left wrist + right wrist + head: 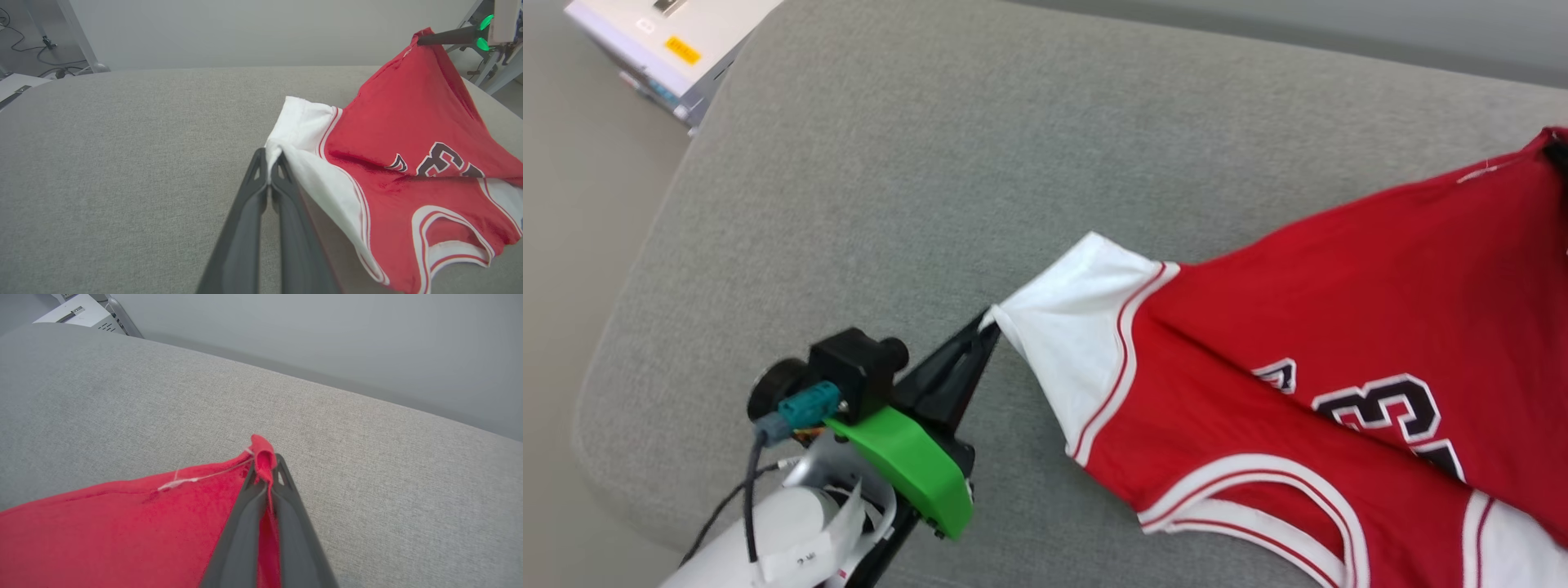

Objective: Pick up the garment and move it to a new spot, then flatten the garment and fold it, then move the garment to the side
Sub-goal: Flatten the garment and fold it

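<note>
The garment [1347,327] is a red jersey with white sleeves and black numerals, stretched across the grey cushion [915,180]. My left gripper [990,320] is shut on the tip of a white sleeve [1066,327] at the garment's left end; the left wrist view shows the same pinch [269,154] on the garment [408,134]. My right gripper [265,463] is shut on a red corner of the garment [122,531], lifted off the cushion. In the left wrist view that right gripper [417,40] holds the corner up at the far right.
The grey cushion [122,163] extends wide to the left and beyond the garment. A white box-like unit [662,41] stands on the floor past the cushion's far left corner. Cables and a metal leg [77,36] are behind the cushion.
</note>
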### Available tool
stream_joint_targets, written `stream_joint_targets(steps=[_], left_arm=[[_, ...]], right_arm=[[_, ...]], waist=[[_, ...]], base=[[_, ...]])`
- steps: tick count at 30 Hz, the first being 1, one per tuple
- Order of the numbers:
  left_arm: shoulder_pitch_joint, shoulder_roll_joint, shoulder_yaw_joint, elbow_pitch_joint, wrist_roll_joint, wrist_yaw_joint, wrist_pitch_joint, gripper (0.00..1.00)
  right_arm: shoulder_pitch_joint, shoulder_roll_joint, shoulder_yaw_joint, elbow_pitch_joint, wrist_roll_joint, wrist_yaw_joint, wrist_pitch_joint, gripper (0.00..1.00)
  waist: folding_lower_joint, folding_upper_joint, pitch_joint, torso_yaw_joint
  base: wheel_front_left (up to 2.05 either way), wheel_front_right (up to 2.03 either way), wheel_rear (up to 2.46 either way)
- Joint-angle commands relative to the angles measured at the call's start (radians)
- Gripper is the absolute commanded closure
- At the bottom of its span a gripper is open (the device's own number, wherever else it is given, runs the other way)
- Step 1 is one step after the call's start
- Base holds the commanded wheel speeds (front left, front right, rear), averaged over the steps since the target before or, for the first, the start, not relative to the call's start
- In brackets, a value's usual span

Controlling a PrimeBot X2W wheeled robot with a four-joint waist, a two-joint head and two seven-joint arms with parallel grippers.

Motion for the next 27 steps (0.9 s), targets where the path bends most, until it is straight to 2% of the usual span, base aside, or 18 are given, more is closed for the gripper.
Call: stream_joint_targets(steps=[1, 6, 14, 27], left_arm=[[-0.028, 0.011, 0.016, -0.012, 0.022, 0.010, -0.010, 1.00], [-0.078, 0.026, 0.061, -0.053, 0.030, 0.024, -0.019, 1.00], [-0.191, -0.007, 0.193, -0.115, 0.003, 0.077, -0.077, 1.00], [-0.366, 0.027, 0.321, -0.125, 0.035, 0.116, -0.095, 1.00]], right_arm=[[-0.020, -0.010, 0.003, -0.020, 0.014, -0.001, -0.021, 1.00], [-0.025, -0.028, 0.008, -0.098, 0.037, -0.001, -0.068, 1.00], [-0.028, -0.022, -0.042, -0.249, 0.053, -0.001, -0.111, 1.00], [-0.008, 0.055, -0.167, -0.467, 0.012, -0.001, -0.087, 1.00]], waist=[[-0.0001, 0.0120, -0.068, -0.069], [-0.0001, 0.0120, -0.115, -0.122], [-0.0001, 0.0120, -0.168, -0.208], [-0.0001, 0.0120, -0.156, -0.299]], base=[[0.00, 0.00, 0.00], [0.00, 0.00, 0.00], [0.00, 0.00, 0.00], [0.00, 0.00, 0.00]])
